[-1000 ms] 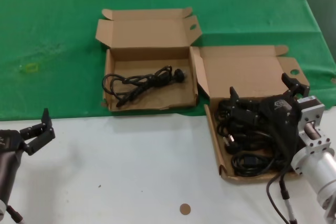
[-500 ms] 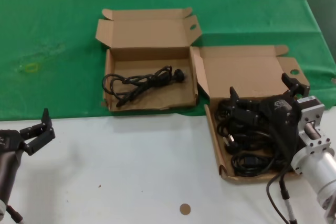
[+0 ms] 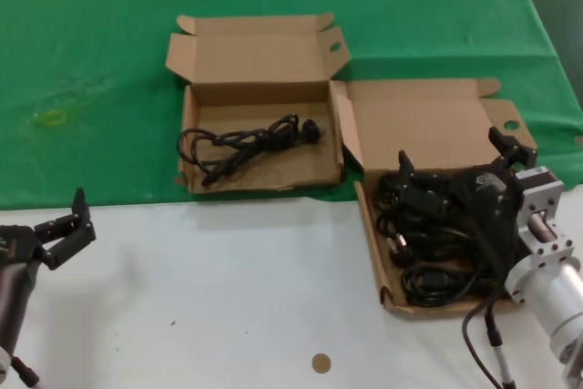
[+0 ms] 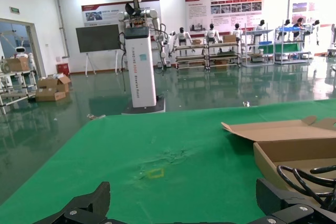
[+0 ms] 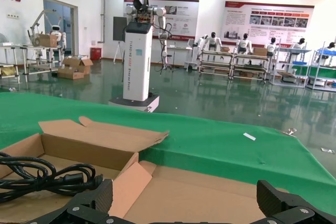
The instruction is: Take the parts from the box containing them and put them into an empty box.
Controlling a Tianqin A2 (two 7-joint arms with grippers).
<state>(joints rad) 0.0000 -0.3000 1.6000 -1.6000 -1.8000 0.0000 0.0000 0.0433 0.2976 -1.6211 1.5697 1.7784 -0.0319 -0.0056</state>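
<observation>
The worktop (image 3: pixel 228 298) carried a green cloth (image 3: pixel 91 88) over its far part and showed bare white surface along its near edge. Two open cardboard boxes lay on it. The box with the oval hole in its lid flap (image 3: pixel 260 148) sat at the middle of the cloth, its ragged front edge close to the cloth's near edge; one black cable (image 3: pixel 246 145) lay inside it. The box with the small round hole in its flap (image 3: pixel 414 125) lay just beside it toward the right edge of the worktop, its tray reaching across the cloth's edge onto the white surface, and it held a pile of black cables (image 3: pixel 428 243). The right gripper (image 3: pixel 451 166) was low over that pile with its fingers spread wide apart, one fingertip above the cables and the other near the lid's right flap; nothing was pinched between them. The left gripper (image 3: pixel 68 225) was parked at the near left corner of the worktop, fingers spread, well apart from both boxes. A wide stretch of white surface lay open between the two arms; a small brown disc (image 3: pixel 321 363) lay near the near edge.
</observation>
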